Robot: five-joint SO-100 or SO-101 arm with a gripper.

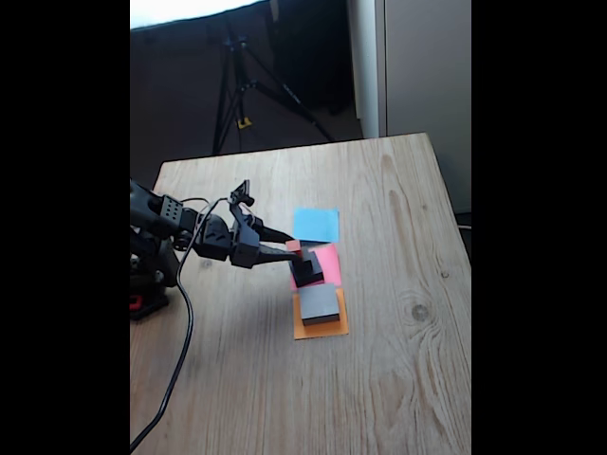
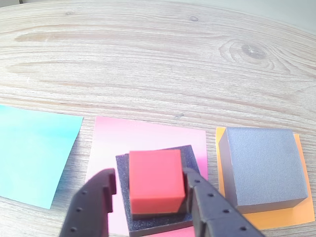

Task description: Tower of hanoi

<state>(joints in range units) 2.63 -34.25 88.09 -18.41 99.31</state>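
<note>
Wrist view places the small red cube (image 2: 155, 181) on top of a dark grey square foam block (image 2: 159, 219), which rests on the pink paper square (image 2: 148, 138). The two-finger black gripper (image 2: 148, 190) straddles the red cube. One finger stands to its left with a narrow gap visible; the other lies against or very near its right face. Whether the cube is clamped or merely bracketed cannot be told from these pictures.

Taking the pink paper square as landmark:
- The turquoise-blue paper square (image 2: 34, 153) lies just to its left in the wrist view.
- The orange paper square (image 2: 266, 217) lies just to its right and carries the larger grey cube block (image 2: 261, 165).

Fixed view shows the gripper (image 1: 290, 248) reaching over the pink paper square (image 1: 330, 261) from the arm base at the left edge of the wooden table (image 1: 398, 379), with the red cube (image 1: 293, 245) at its tip.

Probable faults from this position:
- Uneven finger contact may rotate or tip the red cube on closing.
- A low finger may catch the foam block beneath and drag it off the pink paper square.
- A weak pinch on the small cube may drop it during transfer.
- Sideways travel toward the orange paper square may strike the grey cube block.
</note>
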